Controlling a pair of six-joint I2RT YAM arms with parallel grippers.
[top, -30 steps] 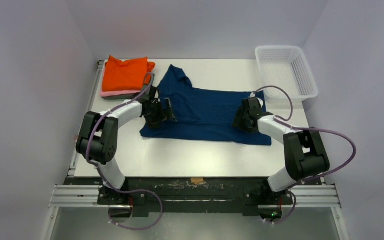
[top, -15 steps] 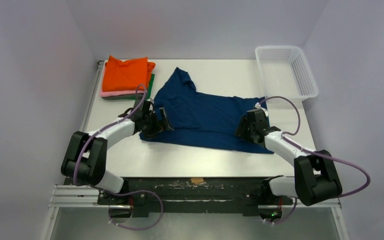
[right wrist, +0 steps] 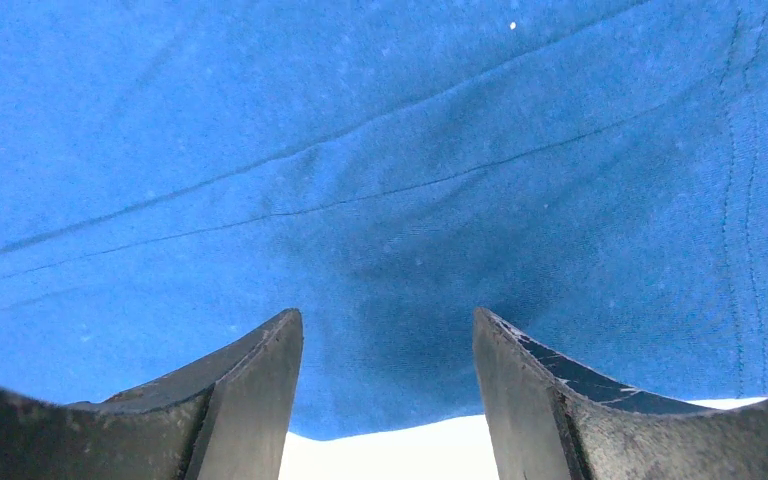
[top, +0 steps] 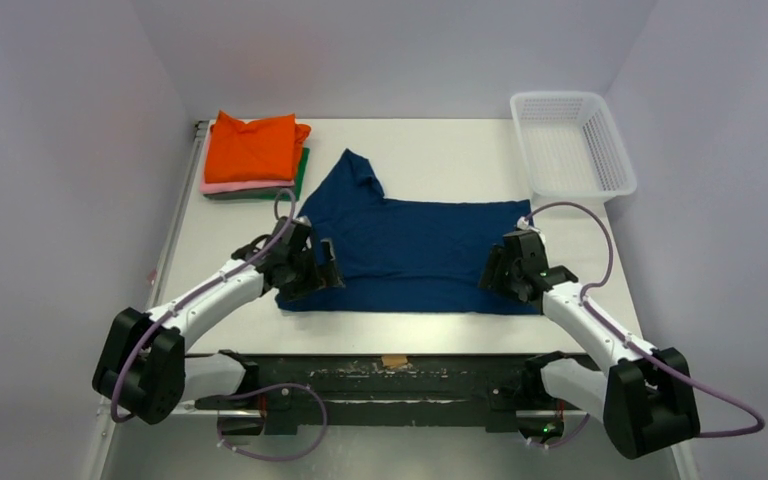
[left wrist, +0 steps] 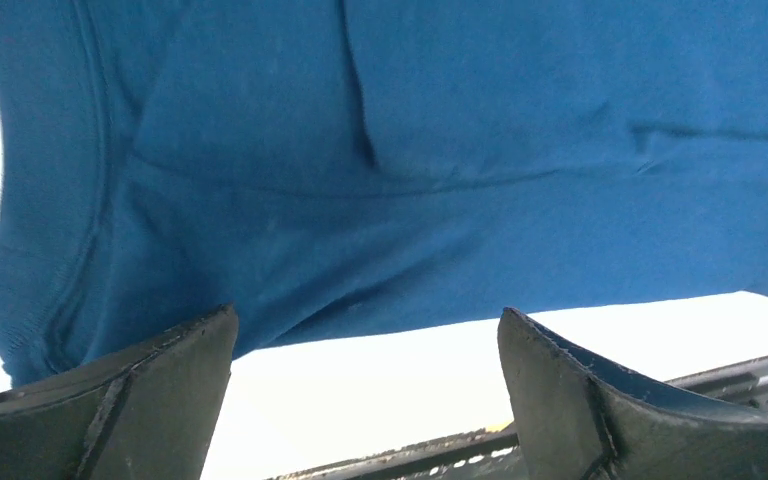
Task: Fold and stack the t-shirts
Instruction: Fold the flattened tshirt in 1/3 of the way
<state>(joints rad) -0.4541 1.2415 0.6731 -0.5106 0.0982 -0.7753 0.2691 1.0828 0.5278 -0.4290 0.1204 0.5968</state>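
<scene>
Near the basket [top: 558, 96], navy t-shirt [top: 415, 250] lies seemingly flat.

Nothing for you to read in this one, mate. The navy t-shirt [top: 410, 250] is plain cloth in all three views, with no print, tag or number that can be made out on it or anywhere else.
</scene>
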